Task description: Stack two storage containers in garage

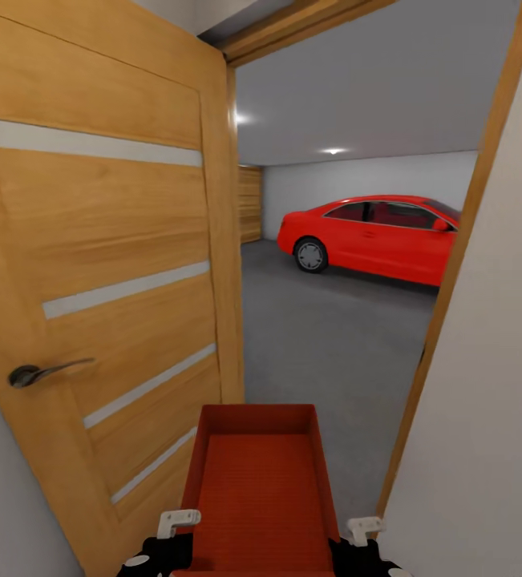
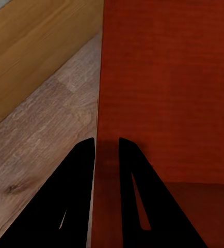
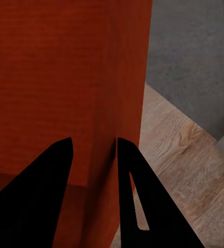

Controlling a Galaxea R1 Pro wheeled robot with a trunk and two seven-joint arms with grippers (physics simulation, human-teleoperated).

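Observation:
An orange-red storage container (image 1: 261,481) hangs low in front of me in the head view, its long side pointing through the doorway toward the garage. My left gripper (image 1: 176,525) grips its left wall and my right gripper (image 1: 365,529) its right wall. In the left wrist view the gripper (image 2: 107,142) straddles the container's wall (image 2: 163,82), shut on it. The right wrist view has the other gripper (image 3: 94,142) shut on the opposite wall (image 3: 65,77). The garage's dark grey floor (image 1: 333,336) lies just ahead.
An open wooden door (image 1: 92,264) with a metal handle (image 1: 40,371) stands close on my left. The wooden door frame (image 1: 453,280) and a white wall (image 1: 493,441) are on my right. A red car (image 1: 373,236) is parked at the back. Light wood planks (image 2: 40,139) lie under me.

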